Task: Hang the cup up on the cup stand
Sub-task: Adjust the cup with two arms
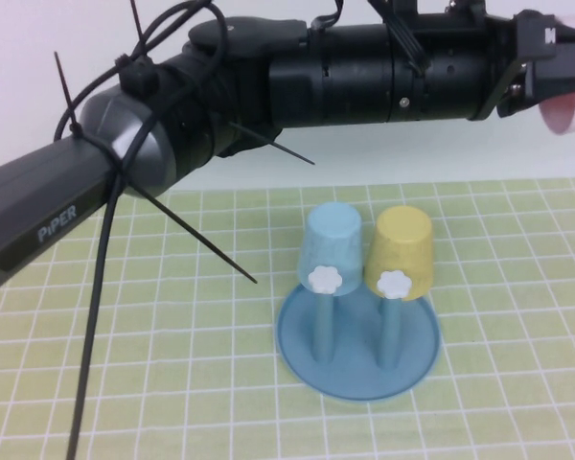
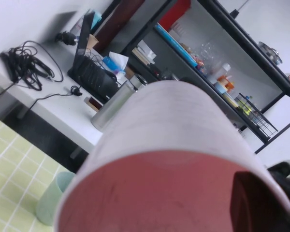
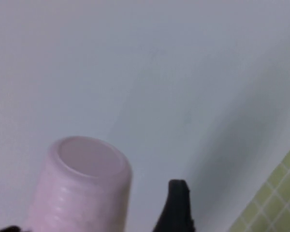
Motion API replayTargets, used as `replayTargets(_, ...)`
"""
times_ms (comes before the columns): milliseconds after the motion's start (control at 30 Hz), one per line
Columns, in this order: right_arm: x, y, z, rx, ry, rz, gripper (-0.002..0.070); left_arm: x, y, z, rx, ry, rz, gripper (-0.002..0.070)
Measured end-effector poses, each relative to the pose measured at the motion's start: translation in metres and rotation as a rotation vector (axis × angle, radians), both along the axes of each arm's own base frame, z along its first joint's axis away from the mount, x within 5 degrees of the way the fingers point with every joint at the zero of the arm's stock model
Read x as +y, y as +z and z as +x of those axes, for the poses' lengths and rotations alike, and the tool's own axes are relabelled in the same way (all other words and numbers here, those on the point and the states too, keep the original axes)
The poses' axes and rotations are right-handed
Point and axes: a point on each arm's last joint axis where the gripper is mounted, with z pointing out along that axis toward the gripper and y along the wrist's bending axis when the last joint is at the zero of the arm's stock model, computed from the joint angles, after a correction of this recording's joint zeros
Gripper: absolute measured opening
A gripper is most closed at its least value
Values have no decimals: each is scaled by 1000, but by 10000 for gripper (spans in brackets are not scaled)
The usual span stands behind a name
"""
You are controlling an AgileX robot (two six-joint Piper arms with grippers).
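The pale pink cup (image 1: 567, 113) is held high at the far right, well above the mat. My left gripper (image 1: 541, 67) is shut on its rim; in the left wrist view the cup (image 2: 174, 145) fills the picture, with one finger (image 2: 253, 203) inside its darker pink mouth. The blue cup stand (image 1: 359, 369) stands on the mat below and to the left of the cup. In the right wrist view the cup (image 3: 82, 183) shows base-on between the spread fingers of my right gripper (image 3: 92, 210), and one fingertip (image 3: 179, 193) stands apart from it. The right gripper is out of the high view.
A light blue cup (image 1: 331, 244) and a yellow cup (image 1: 402, 249) sit upside down on the stand, with two white-knobbed pegs (image 1: 323, 278) in front of them. The green gridded mat (image 1: 172, 383) covers the table. My left arm (image 1: 268, 77) spans the top of the high view.
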Motion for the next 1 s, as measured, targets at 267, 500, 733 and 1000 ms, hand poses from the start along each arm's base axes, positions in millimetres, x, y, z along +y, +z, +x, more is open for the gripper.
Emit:
replayTargets(267, 8, 19, 2, -190, 50, 244, 566, -1, 0, 2, 37, -7, -31, 0)
replayTargets(500, 14, 13, 21, -190, 81, 359, 578, -5, -1, -2, 87, -24, -25, 0)
replayTargets(733, 29, -3, 50, -176, 184, 395, 641, -11, -6, -2, 151, 13, 36, 0)
replayTargets(1000, 35, -11, 68, -248, 232, 479, 646, -11, -8, -4, 151, -7, 55, 0)
